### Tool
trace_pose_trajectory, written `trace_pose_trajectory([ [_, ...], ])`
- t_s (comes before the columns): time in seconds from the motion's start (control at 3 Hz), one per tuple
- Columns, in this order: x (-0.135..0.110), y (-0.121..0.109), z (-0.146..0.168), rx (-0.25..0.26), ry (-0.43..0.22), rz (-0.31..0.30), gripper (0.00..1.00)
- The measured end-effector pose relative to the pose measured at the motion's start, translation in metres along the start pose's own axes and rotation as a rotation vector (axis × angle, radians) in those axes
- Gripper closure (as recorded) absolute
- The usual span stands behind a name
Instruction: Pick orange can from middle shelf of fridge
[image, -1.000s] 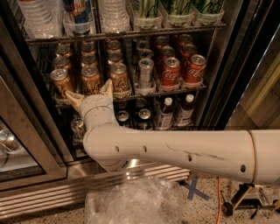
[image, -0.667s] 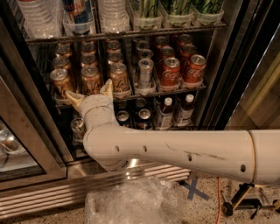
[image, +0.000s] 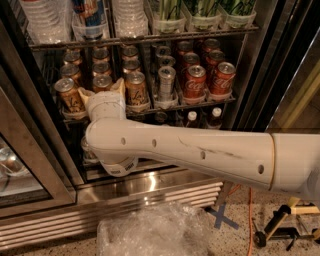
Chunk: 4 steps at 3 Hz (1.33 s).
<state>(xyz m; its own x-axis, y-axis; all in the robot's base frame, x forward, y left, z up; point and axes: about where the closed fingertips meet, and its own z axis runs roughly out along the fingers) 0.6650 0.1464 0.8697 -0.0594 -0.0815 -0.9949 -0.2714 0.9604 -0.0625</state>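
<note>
The orange can stands on the middle shelf of the fridge, second column from the left, between like cans. The gripper is right at it, covering its lower part; it is not clenched on the can. Red cans stand further right.

The gripper, smooth matt cream plastic, sits at the middle shelf of dark metal wire. The orange can is glossy aluminium. The fridge frame is brushed steel.
</note>
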Motion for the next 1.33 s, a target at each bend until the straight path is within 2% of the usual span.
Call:
trace_pose_trajectory([
  [0.33, -0.0104, -0.0045, 0.0169, 0.027, 0.025, -0.009, 0.25],
  [0.67, -0.0116, -0.0048, 0.0182, 0.029, 0.027, -0.009, 0.07],
  [1.33, -0.0080, -0.0047, 0.0121, 0.023, 0.009, -0.013, 0.00],
])
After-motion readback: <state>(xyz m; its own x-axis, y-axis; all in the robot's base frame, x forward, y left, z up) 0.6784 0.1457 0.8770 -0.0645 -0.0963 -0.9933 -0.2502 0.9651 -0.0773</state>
